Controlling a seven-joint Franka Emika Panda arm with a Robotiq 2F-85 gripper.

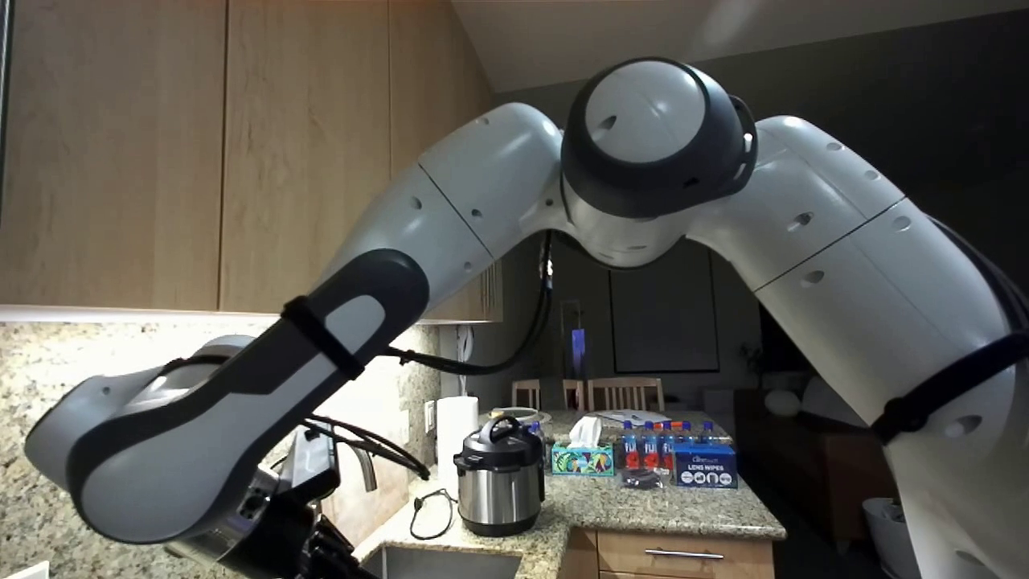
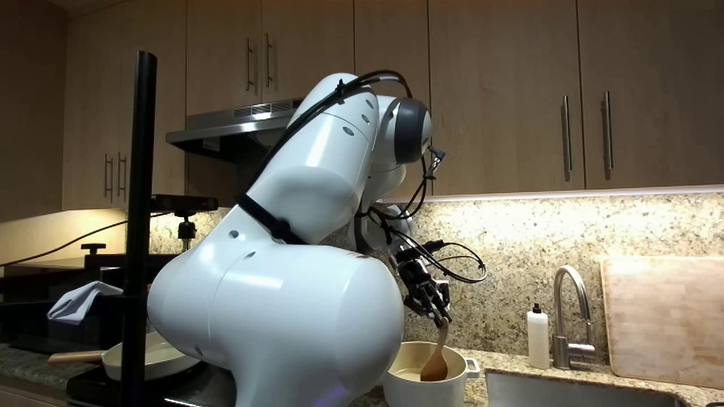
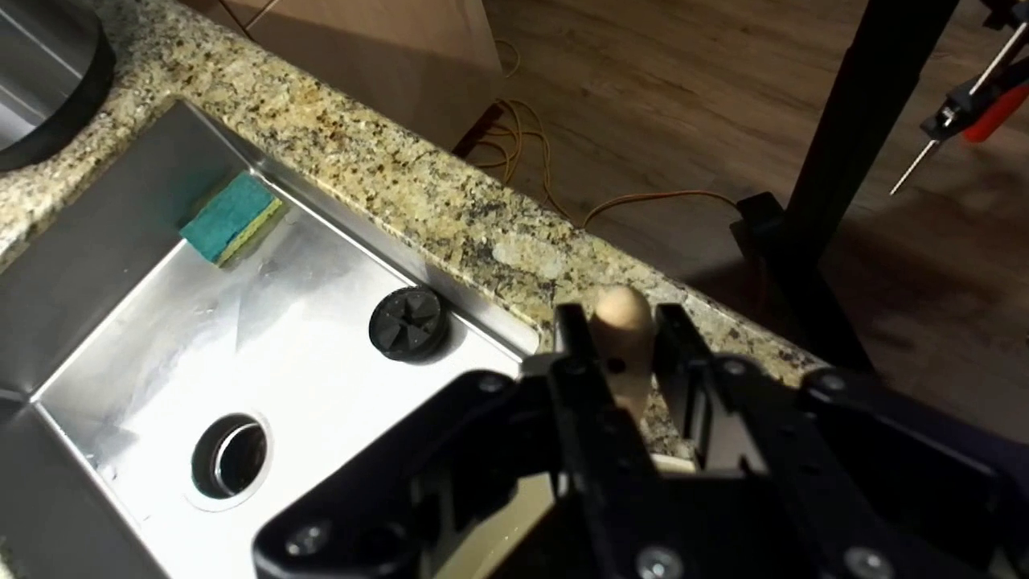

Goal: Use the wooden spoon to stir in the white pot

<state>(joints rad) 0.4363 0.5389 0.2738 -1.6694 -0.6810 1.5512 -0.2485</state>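
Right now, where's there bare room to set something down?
Free: counter between the lens wipes box and its front edge; sink floor between sponge, black disc and drain. Crowded: around the tissue box and bottles, and over the white pot, where the gripper holds the wooden spoon.

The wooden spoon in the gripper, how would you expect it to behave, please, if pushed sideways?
The wooden spoon would probably be stiff, being wood. It may pivot, since the gripper pinches only the top end of its handle. That handle looks rounded, so twisting seems possible.
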